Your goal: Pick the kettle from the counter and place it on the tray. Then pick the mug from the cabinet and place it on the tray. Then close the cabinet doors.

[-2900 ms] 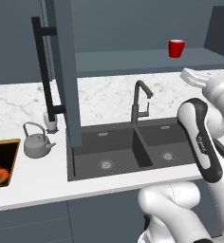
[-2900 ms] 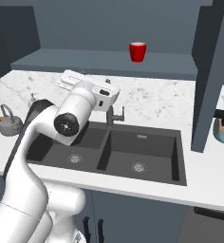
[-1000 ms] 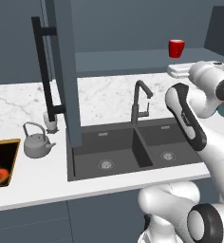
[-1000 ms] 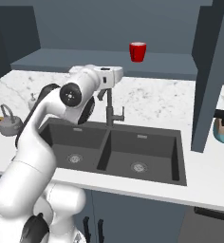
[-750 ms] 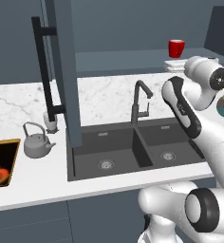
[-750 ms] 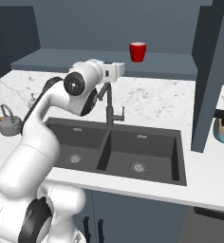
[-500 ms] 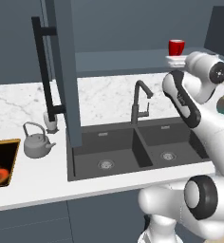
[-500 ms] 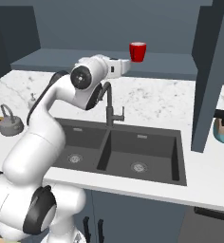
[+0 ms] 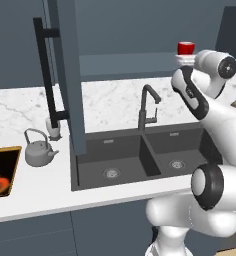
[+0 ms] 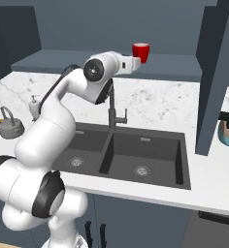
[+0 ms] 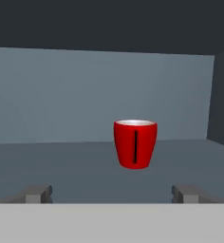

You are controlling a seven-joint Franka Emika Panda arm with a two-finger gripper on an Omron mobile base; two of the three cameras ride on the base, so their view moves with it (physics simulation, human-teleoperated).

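The mug [image 11: 135, 144] stands upright on the inner shelf of the cabinet [image 10: 63, 60], above the counter [image 9: 115, 97], with the gripper [image 11: 111, 192] level with it and just in front of it, jaws wide apart and not touching it. Below the shelf the sink [image 9: 140, 160] is set into the counter with the faucet [image 9: 146, 107] at its rear edge. In the left base view, an open cabinet door [image 9: 65, 75] hangs at the sink's left end, the kettle [image 9: 37, 150] sits on the counter left of the sink, a soap dispenser [image 9: 53, 127] stands just behind it, and the tray [image 9: 0, 170] lies further left, apart from the kettle.
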